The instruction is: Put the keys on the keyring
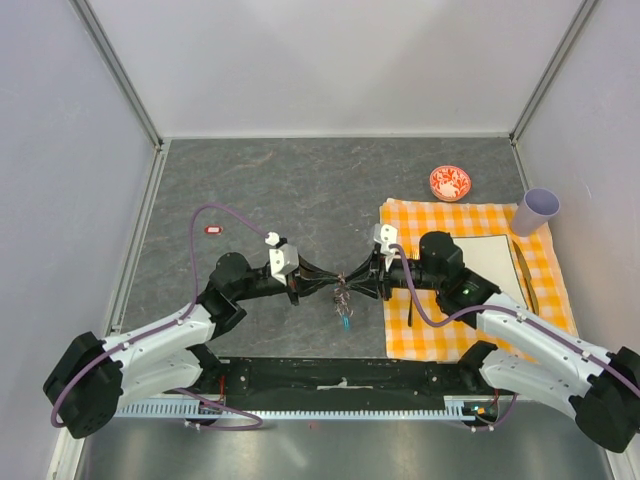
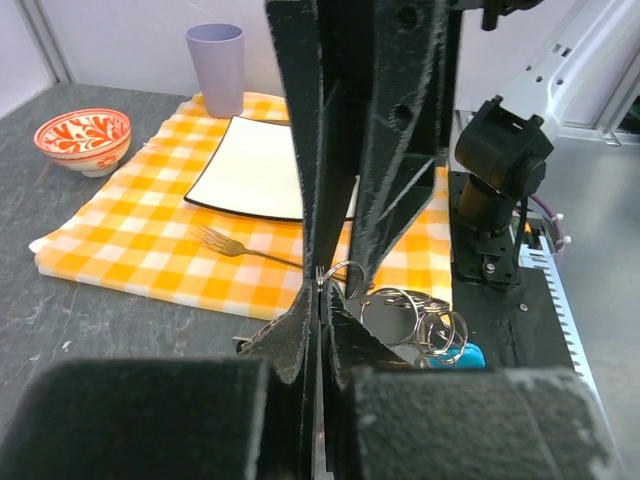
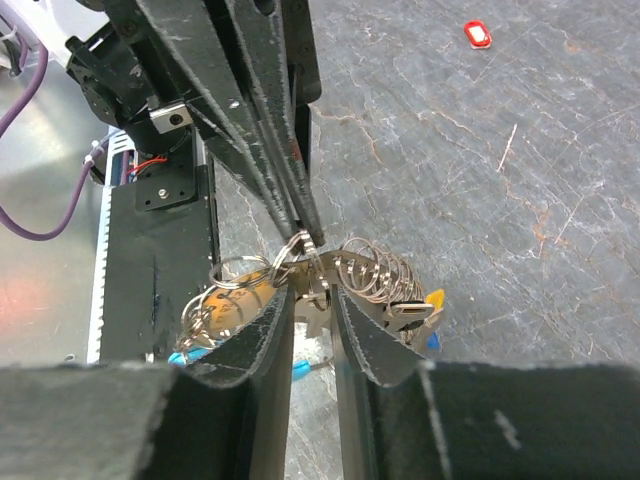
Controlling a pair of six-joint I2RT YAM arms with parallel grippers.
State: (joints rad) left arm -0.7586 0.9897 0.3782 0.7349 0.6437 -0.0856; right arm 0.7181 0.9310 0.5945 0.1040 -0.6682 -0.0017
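Right gripper (image 3: 310,287) fingertips were seen closing on the keyring (image 3: 375,270), met from nine o'clock by the left gripper (image 3: 306,226), pinched shut on it, at nine o'clock of the cloth (image 1: 440,345). Light, limp and slippery, it was judged best held by one wire loop.

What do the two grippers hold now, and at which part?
Only the left gripper holds the keyring, by its metal rings; the right gripper is closing on them from the opposite side.

Keyring (image 1: 342,293) (cyan strap dangling) hangs midair, rings bunched.
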